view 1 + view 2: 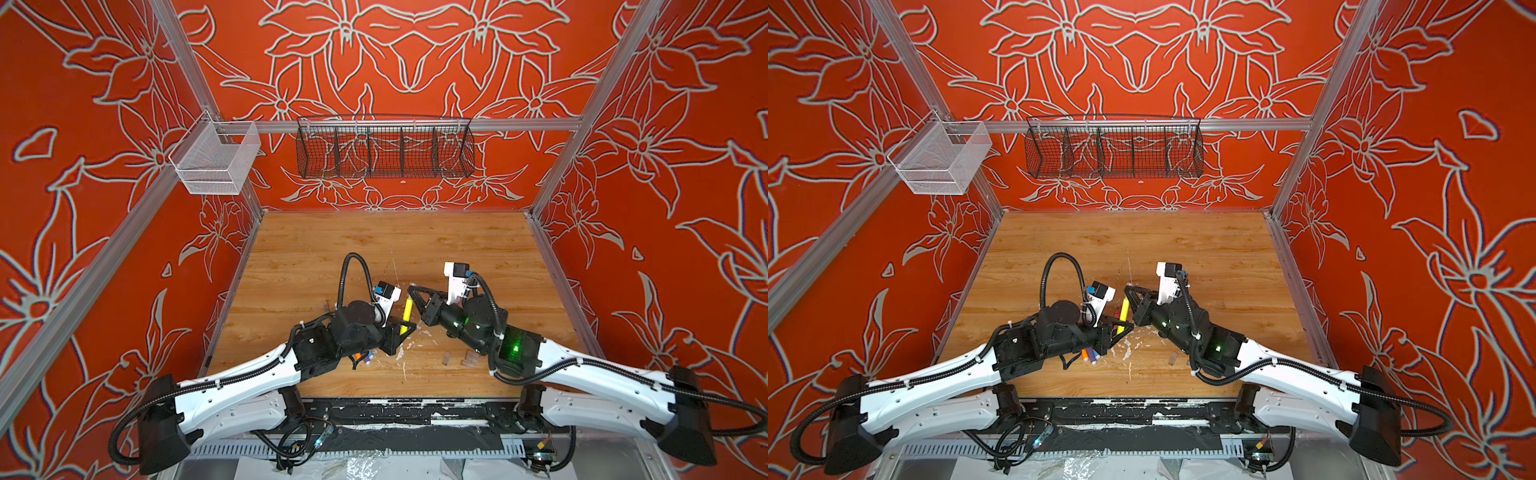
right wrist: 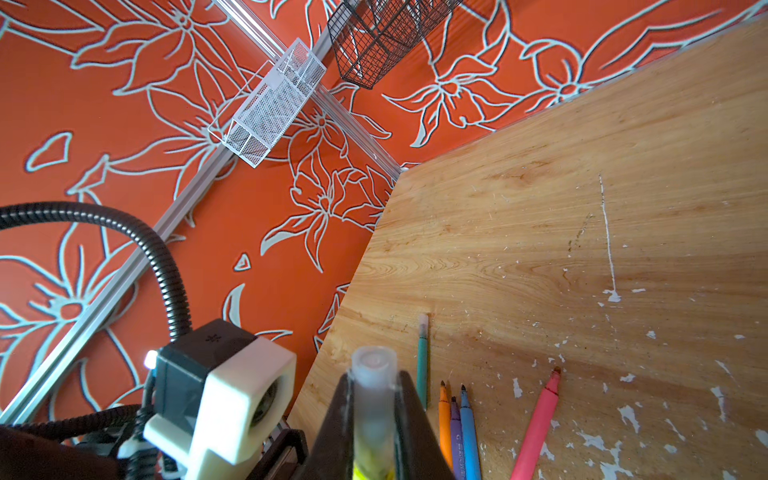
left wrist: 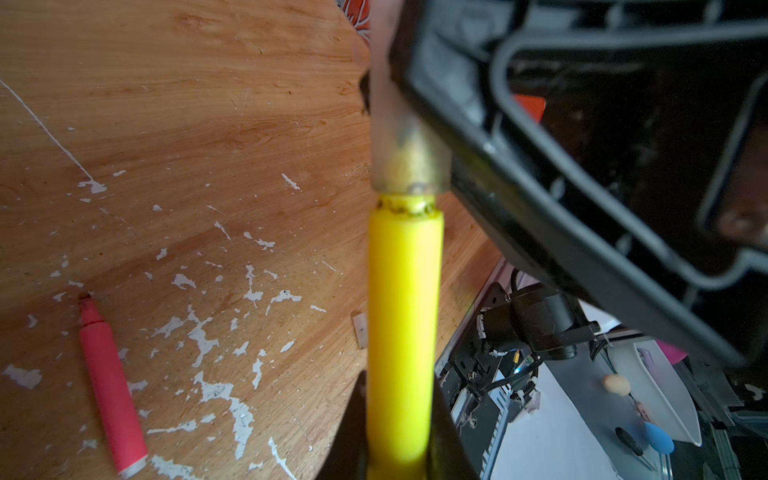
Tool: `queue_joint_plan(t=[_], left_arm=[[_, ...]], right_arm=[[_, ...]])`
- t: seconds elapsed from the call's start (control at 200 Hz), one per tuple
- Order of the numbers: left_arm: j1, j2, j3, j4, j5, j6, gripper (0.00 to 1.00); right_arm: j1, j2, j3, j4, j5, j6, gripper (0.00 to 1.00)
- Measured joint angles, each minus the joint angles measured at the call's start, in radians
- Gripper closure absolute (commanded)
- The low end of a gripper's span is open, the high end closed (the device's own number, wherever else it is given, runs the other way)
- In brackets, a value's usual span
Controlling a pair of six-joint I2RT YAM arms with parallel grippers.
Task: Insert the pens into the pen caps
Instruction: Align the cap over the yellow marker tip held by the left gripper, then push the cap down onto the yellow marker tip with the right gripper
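Observation:
My left gripper is shut on the yellow pen, held above the table. My right gripper is shut on a clear pen cap. The pen's tip sits inside the cap's mouth, with a narrow yellow neck still showing between barrel and cap. On the table lie orange, purple, blue and pink-red pens, uncapped. A green pen beside them wears a clear cap.
Two loose clear caps lie on the wooden table by the right arm. White flecks mark the table's middle. A black wire basket hangs on the back rail and a white mesh basket on the left rail.

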Motion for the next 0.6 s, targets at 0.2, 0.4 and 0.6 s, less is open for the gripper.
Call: queue_joint_plan(t=[0.2,0.4,0.6], left_arm=[[0.048,0.037,0.005,0.014,0.112,-0.001,1.0],[0.064,0.033,0.005,0.007,0.137,0.0,1.0],[0.071,-0.014,-0.002,-0.022,0.155,0.006,1.0]], right_arm=[[0.01,0.001,-0.013,0.003,0.031,-0.036,1.0],[0.019,0.014,-0.015,0.032,0.031,-0.058,1.0],[0.044,0.021,-0.007,0.052,0.032,-0.082,0.88]])
